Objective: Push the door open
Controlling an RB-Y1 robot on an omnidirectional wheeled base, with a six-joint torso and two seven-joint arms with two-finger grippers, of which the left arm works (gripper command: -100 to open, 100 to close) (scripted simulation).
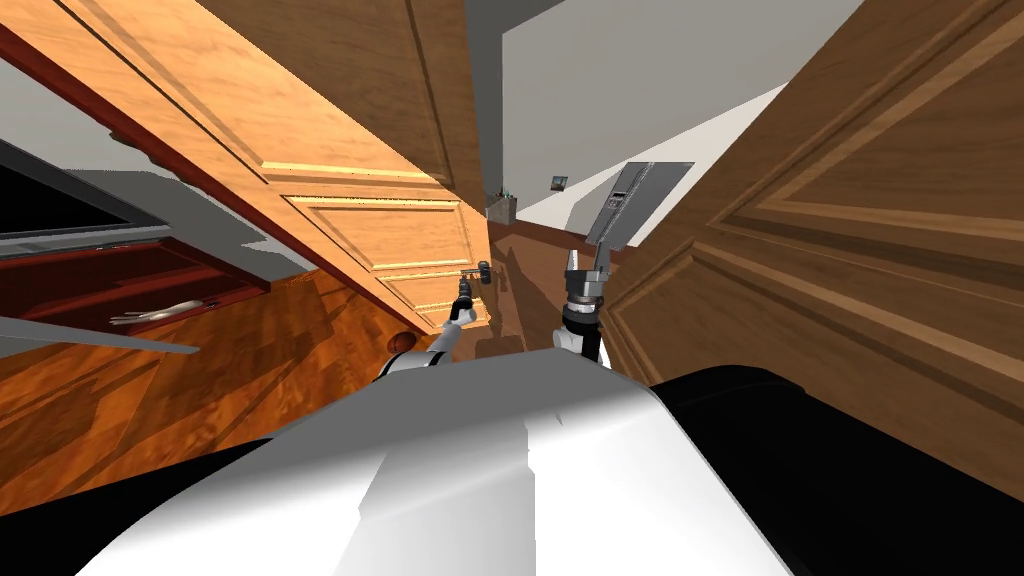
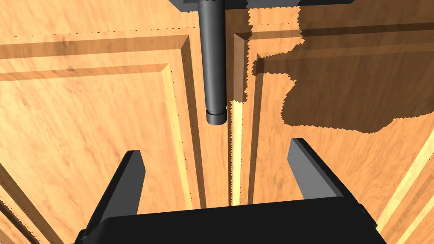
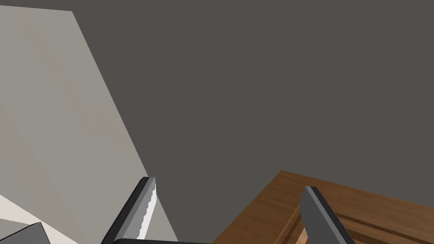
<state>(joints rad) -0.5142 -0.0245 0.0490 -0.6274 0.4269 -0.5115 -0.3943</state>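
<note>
Door (image 2: 106,127), dark handle (image 2: 213,63) just beyond left end effector (image 2: 216,148), fingers (image 2: 127,182) apart

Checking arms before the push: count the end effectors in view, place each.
2. The left end effector, open, points at the light wooden door, its fingers short of the dark handle. The right end effector, open, is raised beside the darker door. None hidden.

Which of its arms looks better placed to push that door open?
Left. Its open jaws face the light wooden door, close by the dark handle. The right arm aims its open jaws into the gap beside the darker door.
</note>
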